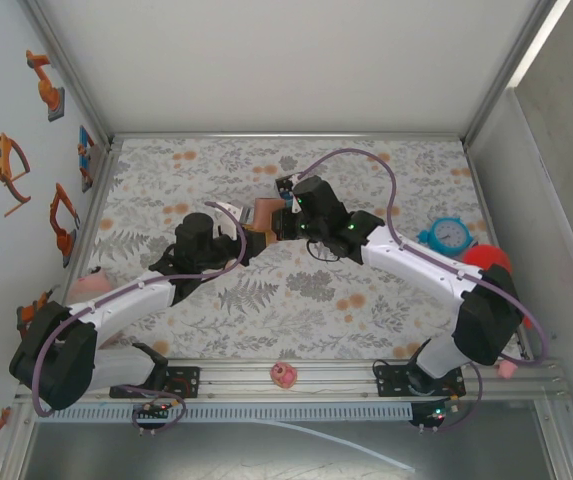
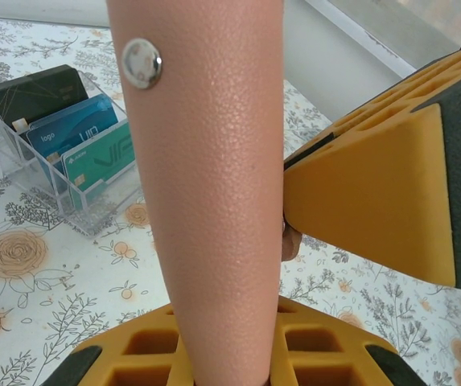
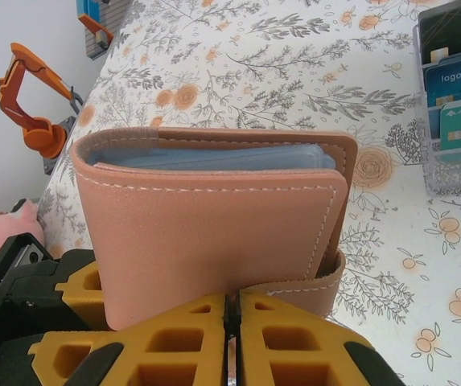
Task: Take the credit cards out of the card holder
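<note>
Tan leather card holder [image 3: 214, 233] stands folded just above the clenched right gripper [image 3: 230, 310], pinched at its snap strap; the left gripper [image 2: 226, 342] clamps its body. Farther off, right of the right gripper, a clear card box [image 3: 455, 96] stands on the floral table [image 3: 294, 64].

clear card box [image 2: 93, 213] | teal clock [image 1: 451, 234] | red ball [image 1: 486, 258] | floral tablecloth [image 1: 366, 300]

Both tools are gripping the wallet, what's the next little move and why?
Probably the right tool should peel the snap strap away while the left tool holds firm: the card holder is folded shut, with nothing drawn out yet.
</note>
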